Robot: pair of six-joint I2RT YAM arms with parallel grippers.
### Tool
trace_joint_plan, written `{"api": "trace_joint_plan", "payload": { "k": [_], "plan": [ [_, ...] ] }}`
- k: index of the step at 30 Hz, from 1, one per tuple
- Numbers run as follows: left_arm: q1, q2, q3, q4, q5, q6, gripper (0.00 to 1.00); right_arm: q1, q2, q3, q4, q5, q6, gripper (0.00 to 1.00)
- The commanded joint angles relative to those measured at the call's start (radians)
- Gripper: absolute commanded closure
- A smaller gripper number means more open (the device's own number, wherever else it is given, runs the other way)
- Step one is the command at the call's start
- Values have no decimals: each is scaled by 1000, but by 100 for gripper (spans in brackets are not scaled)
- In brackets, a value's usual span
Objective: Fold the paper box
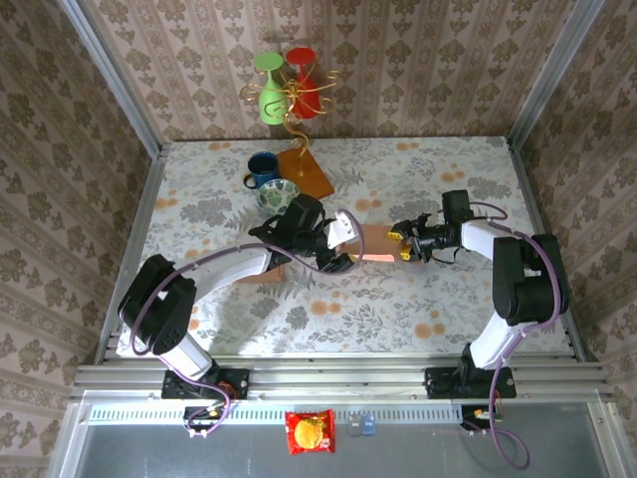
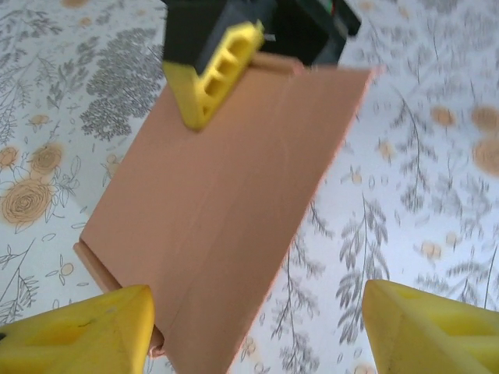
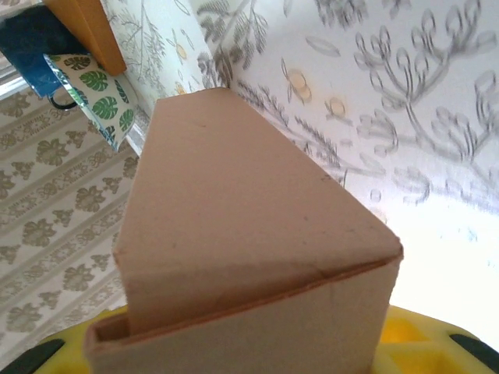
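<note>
The paper box [image 1: 374, 245] is a brown cardboard piece, partly folded, lying mid-table between my two grippers. My left gripper [image 1: 341, 251] is open at its left end; in the left wrist view its yellow fingertips [image 2: 87, 333] stand wide apart, with the near corner of the box [image 2: 226, 210] beside the left one. My right gripper [image 1: 403, 242] is shut on the far end of the box, one yellow finger [image 2: 214, 78] pressed onto its top face. In the right wrist view the box [image 3: 249, 257] rises out of the yellow jaws, a folded flap along its near edge.
A blue mug [image 1: 262, 167] and a leaf-patterned cup [image 1: 277, 194] stand behind the left arm, next to a wooden stand base [image 1: 304, 171] carrying a green glass [image 1: 269, 90] and a red glass [image 1: 304, 75]. A red snack packet [image 1: 310, 431] lies below the table rail.
</note>
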Motion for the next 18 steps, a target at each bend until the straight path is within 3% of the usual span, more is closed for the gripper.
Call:
{"api": "trace_joint_plan", "payload": {
  "k": [1, 3, 5, 18],
  "plan": [
    [-34, -91, -20, -106, -23, 310, 23, -2, -56, -24, -121, -75, 124, 54],
    [-66, -114, -63, -64, -91, 395, 13, -2, -58, -20, -176, -92, 139, 55],
    [-69, -109, -83, -34, -129, 427, 9, -1, -52, -5, -237, -103, 142, 55],
    [-79, 28, 16, -60, -165, 453, 8, -1, -2, 13, -351, -180, 178, 55]
  ]
}}
